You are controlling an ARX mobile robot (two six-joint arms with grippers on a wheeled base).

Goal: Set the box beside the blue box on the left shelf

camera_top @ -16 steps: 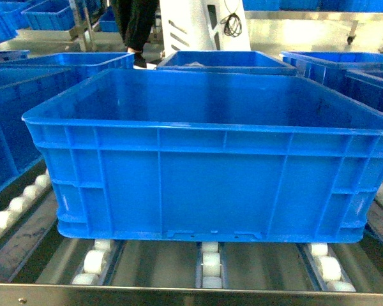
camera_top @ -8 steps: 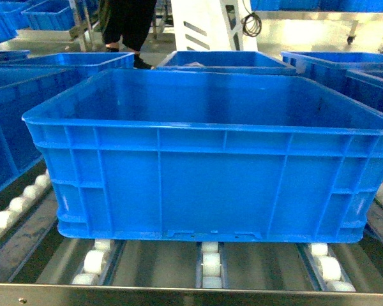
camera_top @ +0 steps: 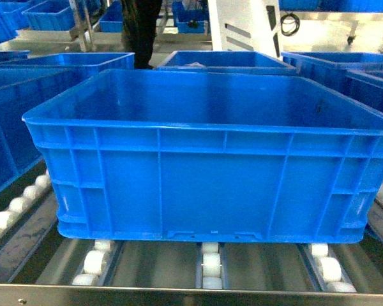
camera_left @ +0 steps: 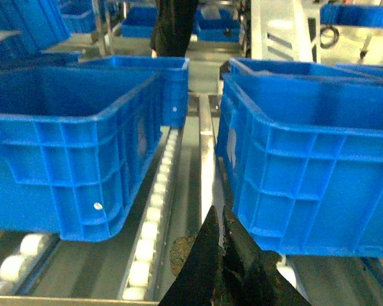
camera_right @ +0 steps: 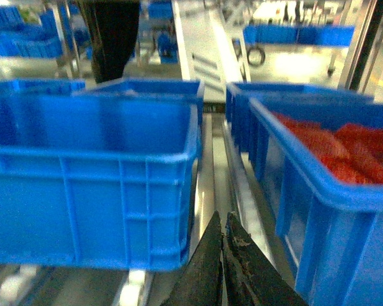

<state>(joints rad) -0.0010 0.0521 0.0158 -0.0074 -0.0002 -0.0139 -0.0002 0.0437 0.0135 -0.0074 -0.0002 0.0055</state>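
Observation:
The box [camera_top: 204, 172], a large bright-blue ribbed crate, rests empty on the white rollers of the left shelf [camera_top: 179, 294], just behind its steel front lip. Another blue box [camera_top: 6, 127] stands close on its left. In the left wrist view my left gripper [camera_left: 218, 213] is shut and empty, low in the gap between that blue box [camera_left: 64, 146] and the box [camera_left: 306, 172]. The right wrist view has my right gripper [camera_right: 223, 220] shut and empty too, in the gap at the right side of the box [camera_right: 89, 178]. Neither gripper appears in the head view.
A blue crate holding red items [camera_right: 332, 178] stands right of the box. More blue crates [camera_top: 226, 60] sit behind on the rollers. Beyond them stand a person in dark trousers [camera_top: 140, 25] and a white machine [camera_top: 242, 25].
The box has not moved. In the background the white machine has shifted to the right, and the person has changed position.

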